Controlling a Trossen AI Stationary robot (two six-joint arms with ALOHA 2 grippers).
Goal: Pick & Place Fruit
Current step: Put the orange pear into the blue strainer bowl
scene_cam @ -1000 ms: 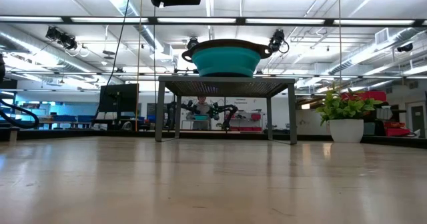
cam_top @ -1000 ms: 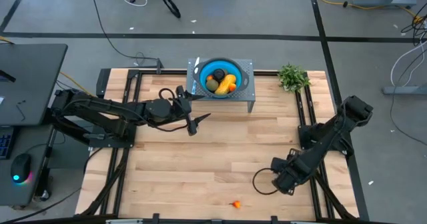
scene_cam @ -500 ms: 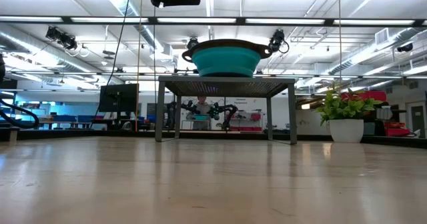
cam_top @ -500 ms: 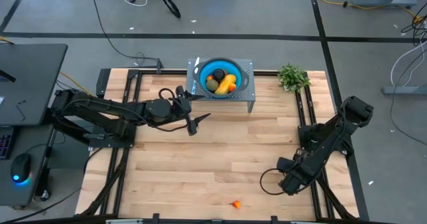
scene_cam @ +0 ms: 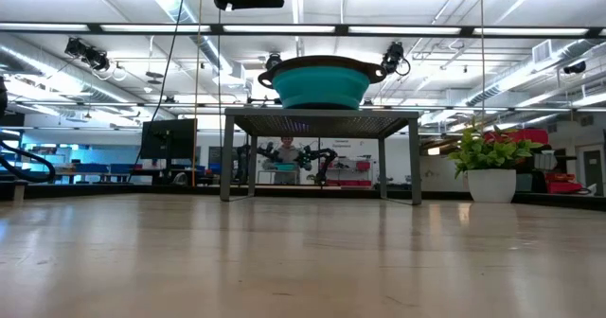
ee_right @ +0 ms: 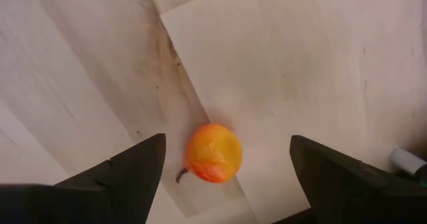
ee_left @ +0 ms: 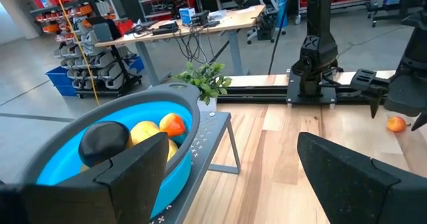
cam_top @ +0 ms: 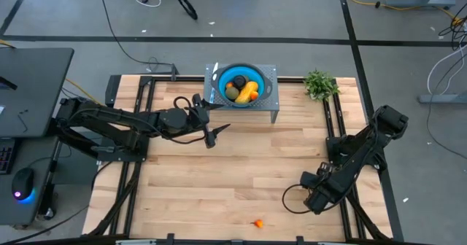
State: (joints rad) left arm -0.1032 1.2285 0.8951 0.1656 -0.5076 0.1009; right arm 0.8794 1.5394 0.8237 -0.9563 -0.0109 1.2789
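Table (cam_top: 241, 165): a pale wooden top with dark rails down its left and right sides.
Left arm (cam_top: 117, 125): reaches in from the left side towards the far middle of the table.
Right arm (cam_top: 361, 154): folded down over the near right part of the table.
Stand (cam_top: 275, 92): a small grey metal stand at the far middle edge, with the bowl on top of it.
Bowl (cam_top: 257, 76): blue, holding a black round fruit (cam_top: 238, 82), a dull green fruit (cam_top: 231, 92), a yellow fruit (cam_top: 246, 93) and an orange-red one (cam_top: 254, 87).
Plant (cam_top: 319, 84): leafy green, at the far right, well apart from both arms.
Left claw (cam_top: 211, 132): fingers spread apart and empty, just left of the stand and nearer than the bowl.
Right claw (cam_top: 312, 197): fingers wide apart with nothing between them, low over the near right of the table.
Loose fruit (cam_top: 257, 222): a small orange-red one on the bare wood at the near edge, left of and nearer than the right claw; in the right wrist view it (ee_right: 213, 153) lies ahead of the gap between the two fingers, touching neither.
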